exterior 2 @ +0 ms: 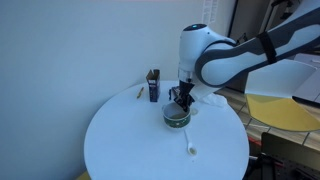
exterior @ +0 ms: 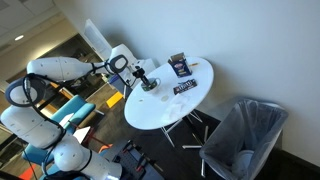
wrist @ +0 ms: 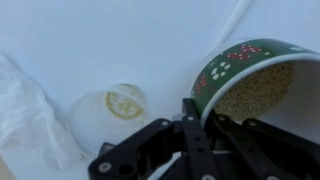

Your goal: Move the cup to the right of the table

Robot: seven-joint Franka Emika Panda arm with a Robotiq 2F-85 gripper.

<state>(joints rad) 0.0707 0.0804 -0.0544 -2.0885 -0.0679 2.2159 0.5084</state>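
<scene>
No text, brand or number could be read in any view. Pale print was seen on the dark blue packets (exterior: pixel 179 65), but it was too small and blurred to be made out. Only red and white dots were seen on the cup (wrist: pixel 250 85).

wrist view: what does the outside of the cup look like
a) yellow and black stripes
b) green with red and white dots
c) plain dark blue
b, the cup has a green wall with small red and white dots just below its rim
</scene>
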